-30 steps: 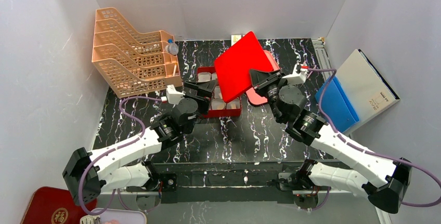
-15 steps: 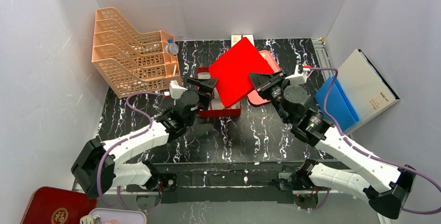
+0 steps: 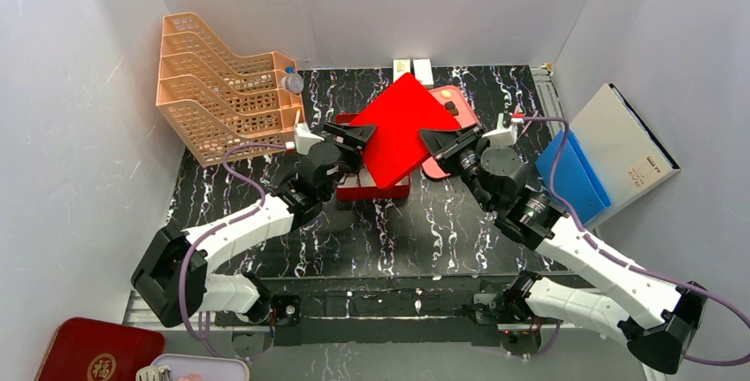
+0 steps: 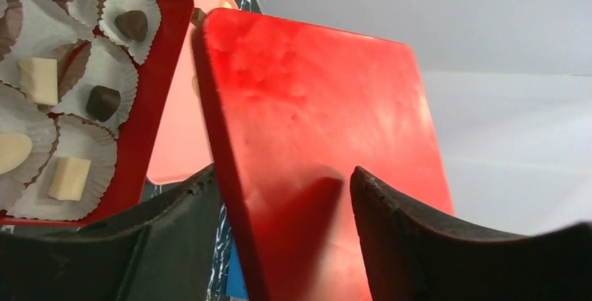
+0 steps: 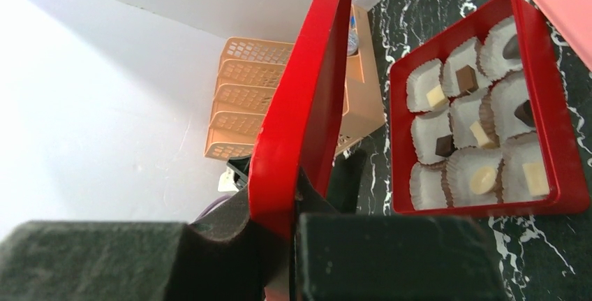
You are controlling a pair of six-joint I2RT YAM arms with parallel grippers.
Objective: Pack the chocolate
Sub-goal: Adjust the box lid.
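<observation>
Leftward and lower than a second ago, the red lid (image 3: 402,129) now hangs tilted over the red box (image 3: 376,192), and the left hand (image 3: 356,136) has reached up to its left corner. From above, both arms stretch forward across the counter (image 3: 424,231). The right hand (image 3: 433,140) grips the lid's right edge, and a pink tray (image 3: 455,102) lies behind it. The lid hides most of the box, so none of its chocolate is visible from above. From the left wrist, the two dark fingers (image 4: 174,231) stand apart with the lid's glossy face (image 4: 321,119) filling the gap. I cannot tell whether either finger touches it. To the left, the chocolate (image 4: 103,102) sits in the open box, dark and pale pieces each in white paper cups (image 4: 77,168). From the right wrist, the hand (image 5: 293,217) is clamped shut on the lid's thin edge. The lid stands almost edge-on, with the box and its chocolate (image 5: 483,179) on the counter to the right. The risk, as I judge it, is a twist. If the left hand closes off-centre on that corner, it could lever the lid out of the right hand's narrow pinch. A crooked descent could also catch the box wall, shove the box or crush the cups.
</observation>
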